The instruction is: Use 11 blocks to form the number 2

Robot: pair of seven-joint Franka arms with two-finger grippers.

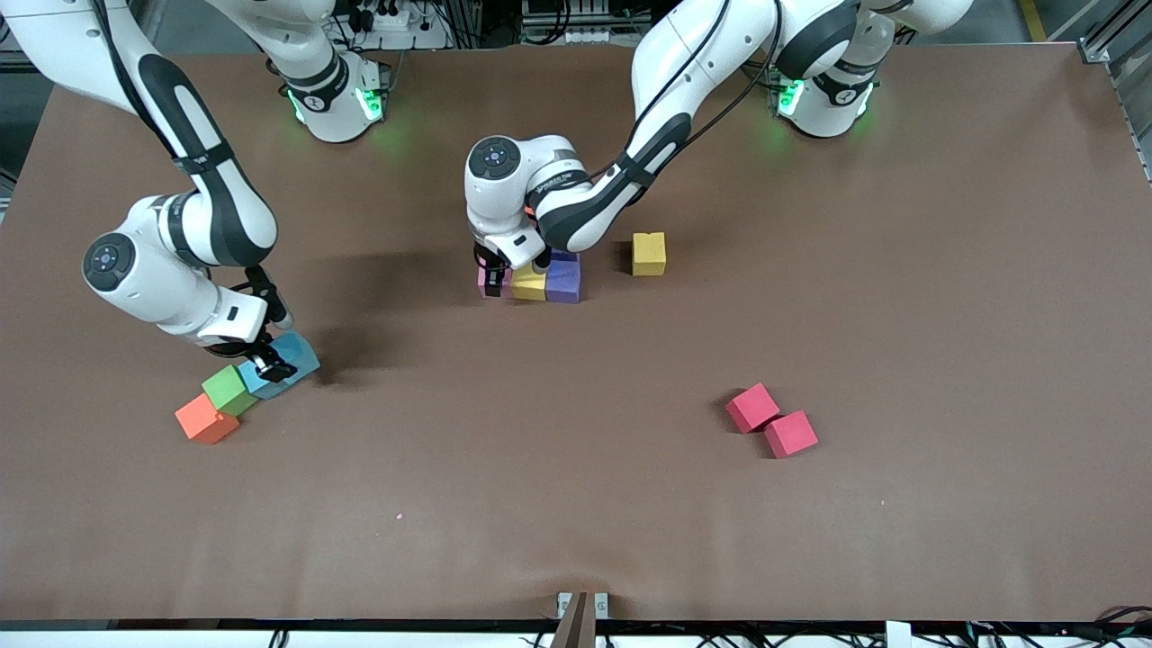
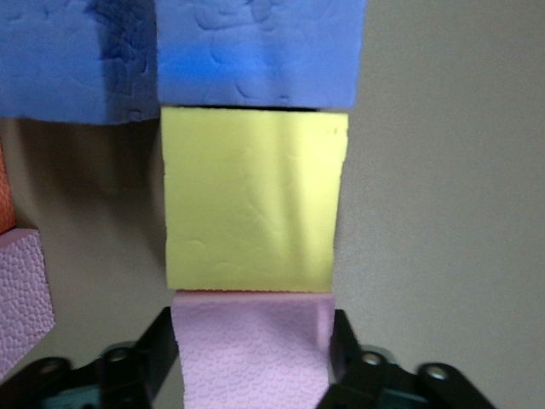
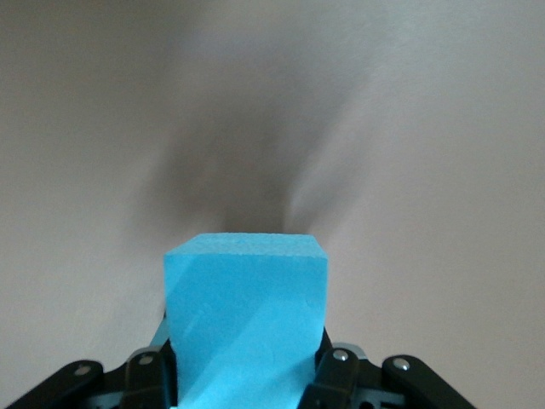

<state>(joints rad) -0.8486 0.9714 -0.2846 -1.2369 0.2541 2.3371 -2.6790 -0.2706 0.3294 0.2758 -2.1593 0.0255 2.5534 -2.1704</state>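
Note:
In the middle of the table a pink block [image 1: 487, 286], a yellow block [image 1: 529, 284] and a purple block [image 1: 563, 281] lie edge to edge in a row. My left gripper [image 1: 493, 277] is down on the pink block [image 2: 251, 341], fingers against its two sides. The left wrist view shows the yellow block [image 2: 251, 200], two purple blocks [image 2: 255, 51] and another pink block [image 2: 21, 294]. Toward the right arm's end, my right gripper [image 1: 268, 364] is shut on a light blue block [image 3: 247, 307]. An orange block [image 1: 206, 418] lies nearby. Two red blocks [image 1: 752, 407] lie nearer the camera.
A green cube [image 1: 229, 389] touches a second light blue block and the orange block. A mustard-yellow block [image 1: 648, 253] stands alone beside the row, toward the left arm's end. The left arm's wrist hides whatever lies just farther from the camera than the row.

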